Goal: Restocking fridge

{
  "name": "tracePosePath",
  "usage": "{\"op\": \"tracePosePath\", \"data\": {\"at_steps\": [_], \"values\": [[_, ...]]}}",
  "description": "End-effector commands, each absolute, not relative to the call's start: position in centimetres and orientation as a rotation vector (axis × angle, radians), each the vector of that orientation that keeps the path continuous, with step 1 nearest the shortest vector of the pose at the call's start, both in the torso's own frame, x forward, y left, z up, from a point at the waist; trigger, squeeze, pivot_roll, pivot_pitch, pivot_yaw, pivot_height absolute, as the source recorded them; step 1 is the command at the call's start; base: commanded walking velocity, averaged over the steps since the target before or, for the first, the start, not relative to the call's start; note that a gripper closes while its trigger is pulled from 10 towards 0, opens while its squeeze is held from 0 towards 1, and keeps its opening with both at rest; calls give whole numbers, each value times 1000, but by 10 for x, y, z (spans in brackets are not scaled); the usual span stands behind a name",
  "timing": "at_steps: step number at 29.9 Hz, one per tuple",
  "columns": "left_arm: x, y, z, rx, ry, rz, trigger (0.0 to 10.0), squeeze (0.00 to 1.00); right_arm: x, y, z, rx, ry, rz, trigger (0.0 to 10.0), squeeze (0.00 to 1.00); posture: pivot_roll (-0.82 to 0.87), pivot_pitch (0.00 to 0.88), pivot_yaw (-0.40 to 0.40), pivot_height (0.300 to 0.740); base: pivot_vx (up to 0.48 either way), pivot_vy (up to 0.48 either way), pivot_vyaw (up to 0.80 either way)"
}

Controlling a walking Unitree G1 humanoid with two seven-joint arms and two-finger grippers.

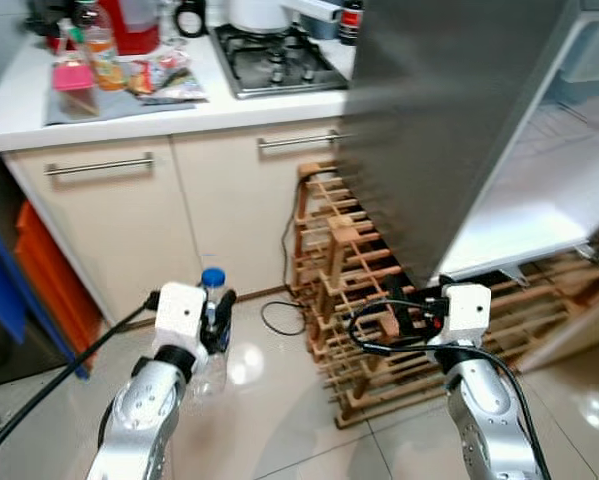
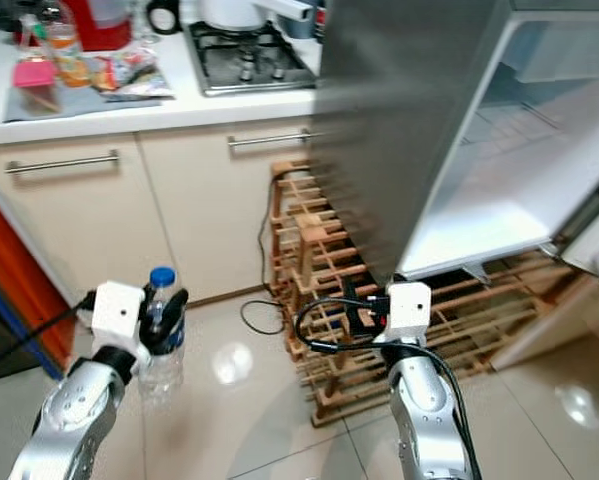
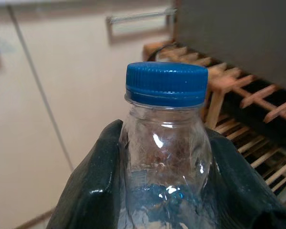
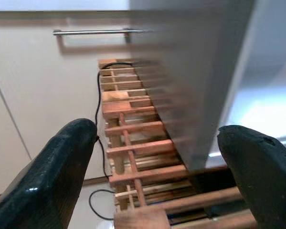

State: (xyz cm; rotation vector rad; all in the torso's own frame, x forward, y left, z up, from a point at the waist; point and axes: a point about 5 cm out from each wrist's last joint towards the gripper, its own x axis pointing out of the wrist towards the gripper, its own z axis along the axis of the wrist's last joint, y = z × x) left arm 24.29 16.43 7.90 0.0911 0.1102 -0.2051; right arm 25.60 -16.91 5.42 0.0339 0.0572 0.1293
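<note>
- one clear water bottle [image 1: 211,318] with a blue cap sat clamped upright in the left tool [image 1: 215,322], low over the floor, apparently ready for shelving.
- right tool [image 4: 154,164] hung open and empty by the fridge's lower front corner, beside the wooden rack [image 1: 354,290].

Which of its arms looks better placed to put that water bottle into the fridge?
Probably the left. The left gripper is shut on the bottle, upright with its blue cap on. The right gripper is open and holds nothing, near the lower front corner of the open fridge.
</note>
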Motion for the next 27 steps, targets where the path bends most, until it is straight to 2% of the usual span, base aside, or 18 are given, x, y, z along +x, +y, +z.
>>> {"op": "tracePosePath", "data": {"at_steps": [1, 5, 10, 18, 27], "values": [[250, 165, 94, 89, 33, -197, 10000, 0, 257, -172, 53, 28, 57, 123, 10000, 0, 12, 0, -33, 740, 0, 0, -756], [253, 162, 98, 94, 4, -222, 10000, 0, 259, -173, 53, 24, 54, 127, 10000, 0, 12, 0, -36, 740, 0, 0, -756], [256, 161, 102, 85, -14, -241, 10000, 0, 261, -173, 53, 19, 53, 129, 10000, 0, 11, 0, -42, 740, 0, 457, -755], [263, 157, 108, 123, -54, -260, 10000, 0, 264, -174, 51, 17, 53, 133, 10000, 0, 12, 0, -46, 740, 0, 0, -748], [264, 159, 110, 82, -69, -243, 10000, 0, 269, -180, 48, 17, 34, 67, 10000, 0, 10, 0, -32, 740, 0, -467, -744]]}}
